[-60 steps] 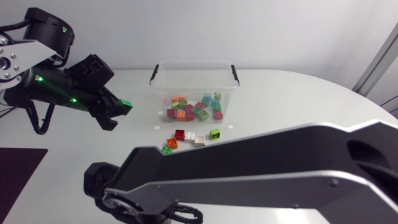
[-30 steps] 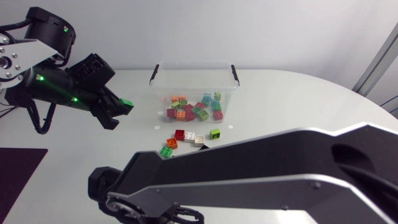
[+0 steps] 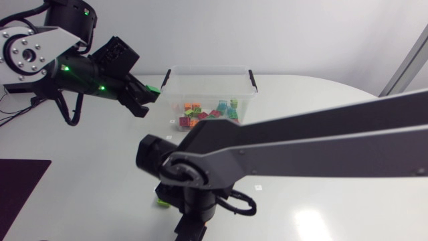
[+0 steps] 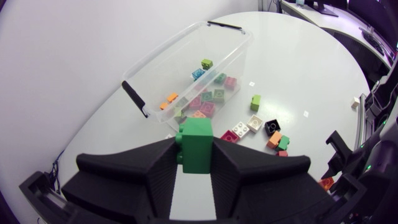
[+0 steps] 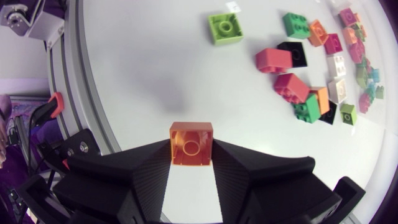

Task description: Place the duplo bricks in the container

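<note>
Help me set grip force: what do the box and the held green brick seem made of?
Box: clear, glossy plastic by its look; bricks show through its walls. Green brick: probably hard moulded plastic, opaque, smooth, with crisp edges.

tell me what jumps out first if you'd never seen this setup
The right arm dominates the head view, a broad grey beam crossing the table from the right, with the right gripper shut on an orange brick. Opposite, the left gripper grips a green brick just short of the clear container, which is already part-filled with colourful bricks.
</note>
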`<state>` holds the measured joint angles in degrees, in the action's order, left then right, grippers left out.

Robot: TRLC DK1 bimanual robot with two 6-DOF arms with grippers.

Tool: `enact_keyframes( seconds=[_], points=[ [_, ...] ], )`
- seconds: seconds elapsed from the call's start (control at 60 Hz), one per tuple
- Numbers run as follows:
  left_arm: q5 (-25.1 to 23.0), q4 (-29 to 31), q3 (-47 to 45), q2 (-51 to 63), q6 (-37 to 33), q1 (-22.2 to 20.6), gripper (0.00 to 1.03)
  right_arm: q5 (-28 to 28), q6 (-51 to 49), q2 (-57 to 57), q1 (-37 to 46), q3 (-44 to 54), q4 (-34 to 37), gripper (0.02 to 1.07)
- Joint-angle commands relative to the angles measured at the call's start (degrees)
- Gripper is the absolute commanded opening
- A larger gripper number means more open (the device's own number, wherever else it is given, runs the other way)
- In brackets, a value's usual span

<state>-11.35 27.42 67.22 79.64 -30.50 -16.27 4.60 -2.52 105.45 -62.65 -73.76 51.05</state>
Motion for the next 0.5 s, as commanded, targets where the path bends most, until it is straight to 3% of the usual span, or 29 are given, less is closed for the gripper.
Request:
enact_keyframes(
  seconds=[0.0,0.483],
  points=[
    [-0.3,-1.7,2.7,2.8,2.1,-1.1,0.23,-0.5,0.9,-3.2,2.0,1.9,1.1,0.43],
    [-0.4,-14.1,12.5,17.0,10.0,-1.0,0.23,1.5,0.7,-14.2,16.3,1.2,0.8,0.43]
  ],
)
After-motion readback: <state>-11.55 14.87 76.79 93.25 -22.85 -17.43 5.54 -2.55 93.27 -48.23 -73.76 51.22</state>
